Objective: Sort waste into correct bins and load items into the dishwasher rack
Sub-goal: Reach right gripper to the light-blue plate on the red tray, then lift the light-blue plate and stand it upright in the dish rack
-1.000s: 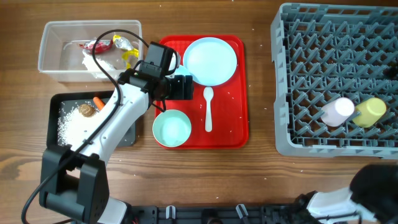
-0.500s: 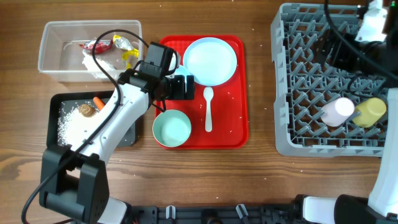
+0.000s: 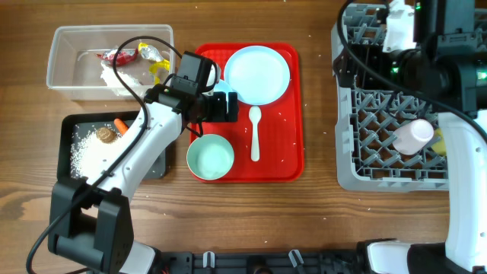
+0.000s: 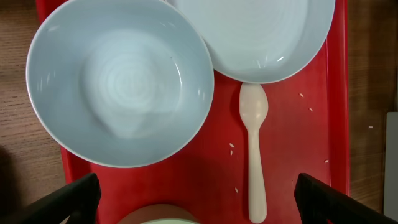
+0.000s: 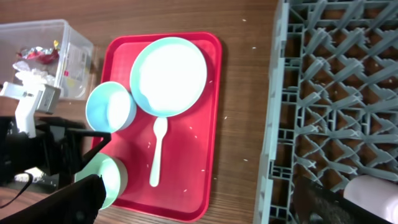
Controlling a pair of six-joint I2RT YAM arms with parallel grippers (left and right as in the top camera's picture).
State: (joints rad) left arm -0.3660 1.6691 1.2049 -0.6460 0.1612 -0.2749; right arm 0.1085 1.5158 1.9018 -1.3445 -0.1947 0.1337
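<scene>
Your left claw [image 4: 199, 204] stands spread as wide as it goes and grips nothing. It hangs over the red tray [image 3: 289, 156] by the two bowls, the pale blue bowl at its fingertips and the greenish bowl just short of them. The plate [image 3: 257, 74] and white spoon [image 3: 255, 133] lie on the tray beside them. Your right claw [image 5: 199, 208] is likewise fully apart and empty, high above the table. Since a second ago the left arm has not moved. The right arm has swung from the bottom corner up over the far side of the dishwasher rack [image 3: 373, 137] and now covers the yellow cup, while the pink cup [image 3: 413, 135] shows in the rack beside it. The left arm reaches from the near edge, its forearm crossing the black bin [image 3: 67, 122], wrist aimed down. The wrappers [image 3: 122, 55] lie in the clear tub [image 3: 57, 76].
</scene>
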